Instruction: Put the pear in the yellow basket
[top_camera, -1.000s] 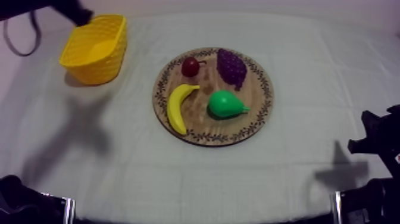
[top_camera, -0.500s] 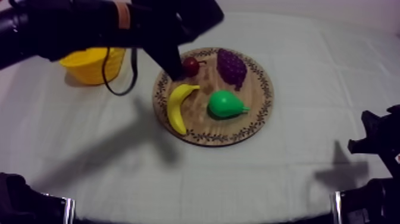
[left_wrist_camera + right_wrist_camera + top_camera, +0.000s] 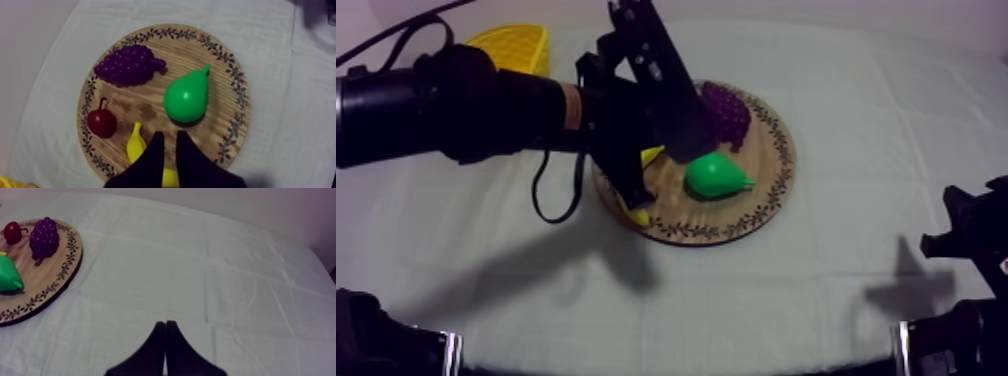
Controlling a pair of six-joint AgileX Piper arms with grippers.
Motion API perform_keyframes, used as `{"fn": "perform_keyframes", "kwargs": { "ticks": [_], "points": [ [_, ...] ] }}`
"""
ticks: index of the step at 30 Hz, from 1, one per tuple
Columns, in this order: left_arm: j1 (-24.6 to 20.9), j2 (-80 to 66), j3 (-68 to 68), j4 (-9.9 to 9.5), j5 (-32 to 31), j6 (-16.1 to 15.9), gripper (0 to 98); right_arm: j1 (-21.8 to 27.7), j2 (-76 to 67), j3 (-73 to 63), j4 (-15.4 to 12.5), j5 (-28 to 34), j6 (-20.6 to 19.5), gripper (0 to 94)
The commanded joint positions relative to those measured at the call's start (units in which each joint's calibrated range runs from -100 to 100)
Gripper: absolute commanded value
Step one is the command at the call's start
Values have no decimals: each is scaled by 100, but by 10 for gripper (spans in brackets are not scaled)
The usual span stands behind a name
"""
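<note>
The green pear (image 3: 716, 176) lies on the round wooden board (image 3: 776, 170), stem toward the right rim. In the left wrist view the pear (image 3: 187, 98) sits just beyond my left gripper (image 3: 170, 136), whose fingers stand a narrow gap apart over the banana (image 3: 135, 146), holding nothing. From above, my left gripper (image 3: 636, 195) hangs over the board's left half, left of the pear. The yellow basket (image 3: 516, 45) stands at the far left, partly behind the arm. My right gripper (image 3: 166, 324) is shut on nothing over bare cloth.
Purple grapes (image 3: 127, 65) and a small red fruit (image 3: 102, 123) share the board (image 3: 235, 80) with the pear and banana. My right arm (image 3: 971, 240) rests low at the table's right edge. Cloth around the board is bare.
My left arm has swung from the basket across to the board and come down over its left half, now covering the banana and red fruit from above. The right arm has not moved.
</note>
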Motion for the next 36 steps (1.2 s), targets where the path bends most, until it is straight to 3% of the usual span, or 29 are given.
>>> {"fn": "perform_keyframes", "kwargs": {
  "ticks": [1,3,4,8,10,12,18,36],
  "points": [
    [22,7,29,-11,2,-13,130,0,1,3,-1,1,2,3],
    [35,14,16,-20,91,67,162,0,1,3,-1,1,2,3],
    [35,20,-15,-22,187,128,238,0,1,3,-1,1,2,3],
    [47,63,-181,3,553,209,724,0,1,3,-1,1,2,3],
    [51,76,-219,50,558,167,846,0,1,3,-1,1,2,3],
    [48,89,-232,99,516,156,902,0,1,3,-1,1,2,3],
    [20,217,-336,210,624,131,922,0,1,3,-1,1,2,3],
    [92,2128,-2522,437,3004,-35,904,0,1,3,-1,1,2,3]
  ]
}}
